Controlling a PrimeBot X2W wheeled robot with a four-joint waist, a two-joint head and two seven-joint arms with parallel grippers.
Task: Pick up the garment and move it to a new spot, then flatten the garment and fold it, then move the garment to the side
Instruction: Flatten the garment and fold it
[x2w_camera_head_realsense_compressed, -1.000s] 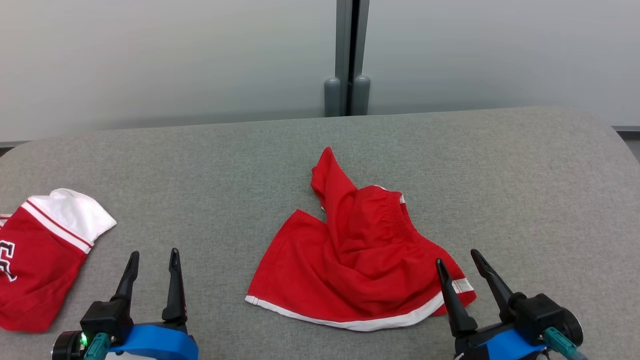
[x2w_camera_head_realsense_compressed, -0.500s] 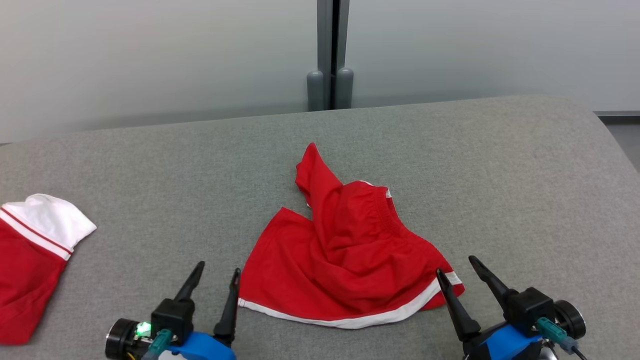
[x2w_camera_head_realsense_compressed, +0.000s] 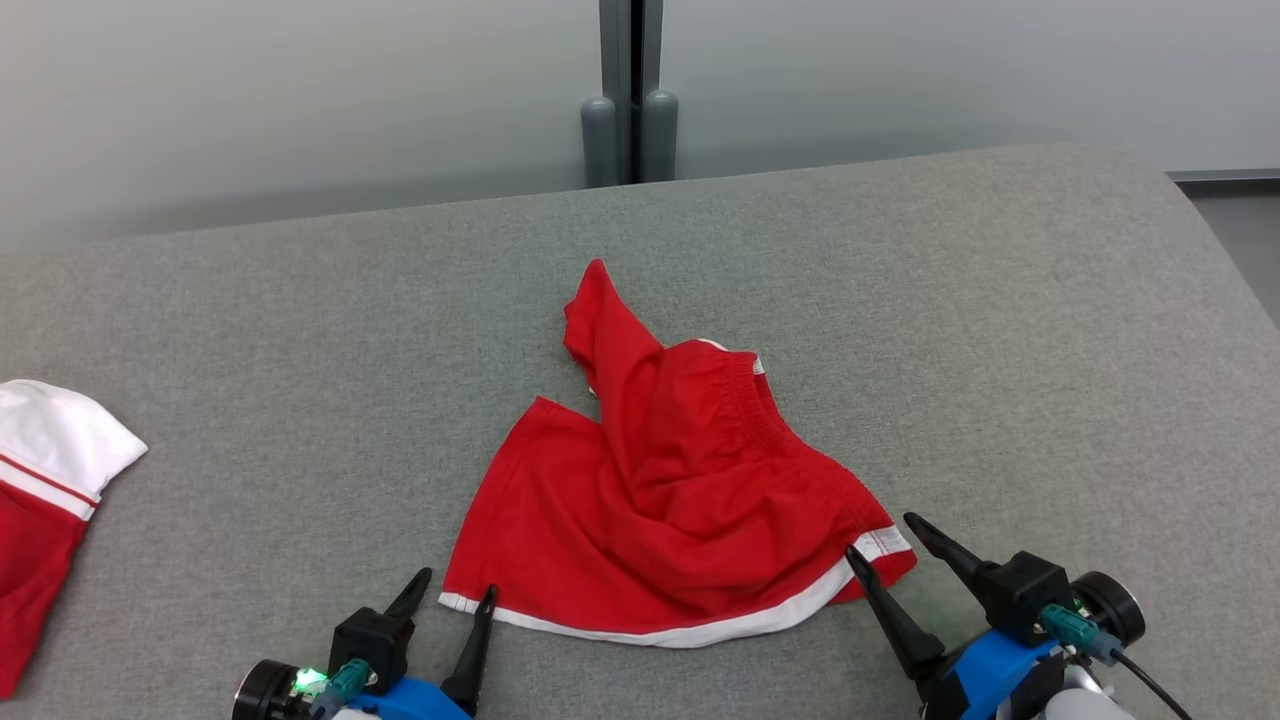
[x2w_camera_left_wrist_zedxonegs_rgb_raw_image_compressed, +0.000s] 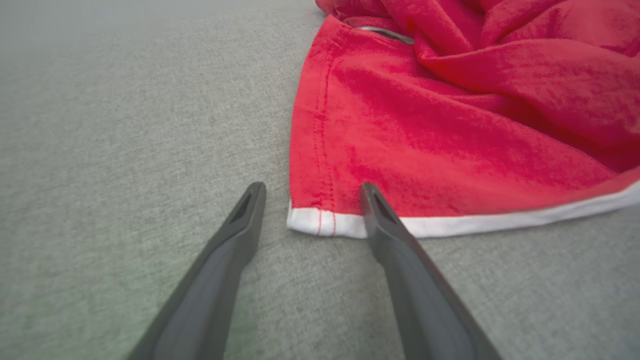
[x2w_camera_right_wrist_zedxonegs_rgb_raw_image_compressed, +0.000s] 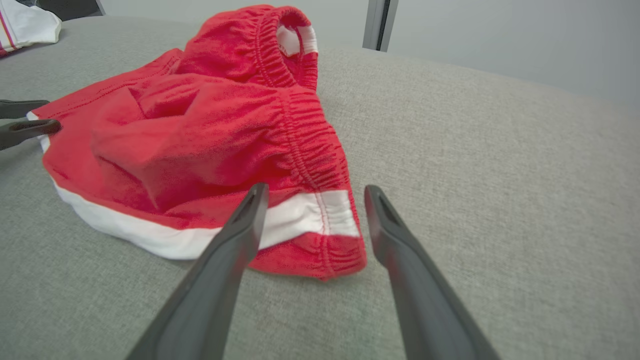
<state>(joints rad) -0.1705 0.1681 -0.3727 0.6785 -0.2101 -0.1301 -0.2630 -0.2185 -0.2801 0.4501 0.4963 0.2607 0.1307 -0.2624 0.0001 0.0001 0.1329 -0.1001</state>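
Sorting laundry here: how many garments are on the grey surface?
2. The red shorts lie crumpled in the middle; a red-and-white garment lies at the far left, cut off by the picture's edge. Others may lie out of view.

Office-like room: frosted glass partition (x2w_camera_head_realsense_compressed: 300, 100)
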